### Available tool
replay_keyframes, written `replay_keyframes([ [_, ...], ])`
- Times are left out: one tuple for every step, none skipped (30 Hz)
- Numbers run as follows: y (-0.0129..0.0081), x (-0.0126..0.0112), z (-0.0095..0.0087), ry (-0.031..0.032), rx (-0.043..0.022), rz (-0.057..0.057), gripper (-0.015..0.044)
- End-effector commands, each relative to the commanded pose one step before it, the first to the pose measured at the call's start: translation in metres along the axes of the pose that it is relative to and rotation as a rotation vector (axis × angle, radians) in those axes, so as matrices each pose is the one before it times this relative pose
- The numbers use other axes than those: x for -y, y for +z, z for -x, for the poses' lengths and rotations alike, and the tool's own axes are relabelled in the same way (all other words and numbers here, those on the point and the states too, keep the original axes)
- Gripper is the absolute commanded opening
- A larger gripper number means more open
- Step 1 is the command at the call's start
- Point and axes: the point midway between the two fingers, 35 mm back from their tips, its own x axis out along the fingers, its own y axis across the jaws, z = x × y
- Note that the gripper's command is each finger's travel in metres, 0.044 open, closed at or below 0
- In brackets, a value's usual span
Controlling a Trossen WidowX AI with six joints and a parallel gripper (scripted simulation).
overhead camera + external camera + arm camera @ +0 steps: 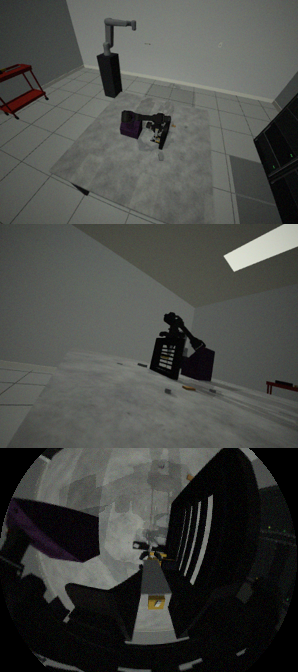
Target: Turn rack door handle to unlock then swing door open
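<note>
End effector shut on dim handle, fingertips dark, rack's far side hidden

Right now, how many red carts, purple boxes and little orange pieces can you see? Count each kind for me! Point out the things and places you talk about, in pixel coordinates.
Red cart (22,101) (272,384): 1
Purple box (130,130) (199,365) (60,551): 1
Little orange piece (173,125) (188,388) (190,477): 1
Total: 3

Close against one side of the claw, a slatted black frame blocks sideways passage. Opposite, a gap leaves room before the purple box. Between the fingers, the grey handle stops them closing further. A small grey block sits beyond the frame's end.
</note>
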Motion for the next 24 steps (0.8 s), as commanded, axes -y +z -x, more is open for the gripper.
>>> replay_keyframes([
  [0.00265, -0.00453, 0.00039, 0.00101, -0.00031, -0.0611, 0.0019],
  [0.00039, -0.00077, 0.00000, 0.00003, 0.00003, -0.0191, 0.0019],
  [0.00037, -0.00078, 0.00000, 0.00003, 0.00003, -0.0191, 0.0019],
  [0.00036, -0.00079, 0.00000, 0.00003, 0.00003, -0.0191, 0.0019],
  [0.00039, -0.00087, 0.00000, 0.00004, 0.00003, -0.0188, 0.0019],
  [0.00038, -0.00088, 0.00000, 0.00004, 0.00003, -0.0189, 0.0019],
  [0.00036, -0.00089, 0.00000, 0.00004, 0.00002, -0.0189, 0.0019],
  [0.00042, -0.00101, 0.00000, 0.00004, 0.00004, -0.0182, 0.0019],
  [0.00040, -0.00102, 0.00000, 0.00004, 0.00003, -0.0183, 0.0019],
  [0.00038, -0.00103, 0.00000, 0.00004, 0.00003, -0.0183, 0.0019],
  [0.00045, -0.00120, 0.00000, 0.00005, 0.00004, -0.0187, 0.0019],
  [0.00042, -0.00122, 0.00000, 0.00005, 0.00004, -0.0187, 0.0019],
  [0.00040, -0.00123, -0.00001, 0.00005, 0.00003, -0.0188, 0.0019],
  [0.00044, -0.00130, 0.00000, 0.00006, 0.00005, -0.0172, 0.0019],
  [0.00041, -0.00131, 0.00000, 0.00006, 0.00004, -0.0172, 0.0019],
  [0.00038, -0.00132, -0.00001, 0.00006, 0.00003, -0.0172, 0.0019],
  [0.00046, -0.00148, 0.00000, 0.00007, 0.00005, -0.0171, 0.0019],
  [0.00043, -0.00149, 0.00000, 0.00007, 0.00004, -0.0172, 0.0019],
  [0.00039, -0.00150, -0.00001, 0.00007, 0.00003, -0.0172, 0.0019],
  [0.00045, -0.00164, 0.00000, 0.00008, 0.00006, -0.0170, 0.0019],
  [0.00041, -0.00165, 0.00000, 0.00008, 0.00004, -0.0171, 0.0019],
  [0.00037, -0.00166, -0.00001, 0.00007, 0.00003, -0.0171, 0.0019],
  [0.00042, -0.00168, 0.00000, 0.00008, 0.00006, -0.0158, 0.0019],
  [0.00038, -0.00169, -0.00001, 0.00008, 0.00004, -0.0158, 0.0019],
])
